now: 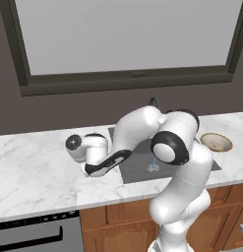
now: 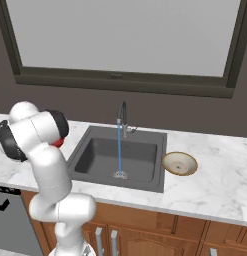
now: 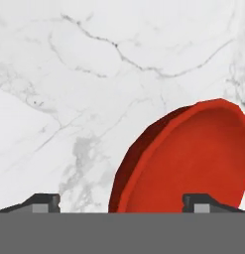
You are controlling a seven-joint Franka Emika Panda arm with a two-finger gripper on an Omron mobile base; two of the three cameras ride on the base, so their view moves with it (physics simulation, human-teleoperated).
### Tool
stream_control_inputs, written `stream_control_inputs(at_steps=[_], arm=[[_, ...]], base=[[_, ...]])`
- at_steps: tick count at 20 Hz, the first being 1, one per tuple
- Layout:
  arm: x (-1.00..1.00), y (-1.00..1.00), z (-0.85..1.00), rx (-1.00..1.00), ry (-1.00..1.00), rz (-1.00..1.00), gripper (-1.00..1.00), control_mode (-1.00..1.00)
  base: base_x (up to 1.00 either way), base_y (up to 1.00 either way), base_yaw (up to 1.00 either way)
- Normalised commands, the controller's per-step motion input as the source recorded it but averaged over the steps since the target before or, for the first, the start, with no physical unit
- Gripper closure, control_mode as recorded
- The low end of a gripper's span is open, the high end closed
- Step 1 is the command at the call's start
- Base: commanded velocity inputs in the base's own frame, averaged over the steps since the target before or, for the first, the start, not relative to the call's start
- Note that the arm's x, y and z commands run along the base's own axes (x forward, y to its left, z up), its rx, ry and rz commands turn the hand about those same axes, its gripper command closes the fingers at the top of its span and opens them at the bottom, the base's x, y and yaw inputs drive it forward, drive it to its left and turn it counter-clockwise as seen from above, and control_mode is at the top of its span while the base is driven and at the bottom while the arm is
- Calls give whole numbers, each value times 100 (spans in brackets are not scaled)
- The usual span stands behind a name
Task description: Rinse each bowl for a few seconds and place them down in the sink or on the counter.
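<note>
The red bowl lies on the white marble counter in the hand view, seen close from above, its near rim running between my fingertips. My gripper is open, its two tips wide apart at the bottom and not pressing the bowl. A sliver of the red bowl peeks out behind my arm, left of the sink. The beige bowl sits upright on the counter just right of the sink, also seen as the beige bowl.
The dark arched faucet pours a thin blue stream of water onto the drain. My arm stretches left across the sink over the counter. A window fills the wall behind.
</note>
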Motion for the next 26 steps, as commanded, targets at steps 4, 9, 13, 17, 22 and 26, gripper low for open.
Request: stream_control_inputs(at_steps=[4,9,13,17,22,26], arm=[[-29,-1,60,0,-6,0,-100,-100],[-58,-19,92,6,-2,0,-100,-100],[-96,-40,98,19,-1,0,-100,-100],[-100,-70,91,19,-2,0,-100,-100],[-100,-77,89,15,-4,1,-100,-100],[-100,-79,85,14,-4,4,-100,-100]], base=[[0,0,0],[0,0,0],[0,0,0],[0,0,0],[0,0,0],[0,0,0]])
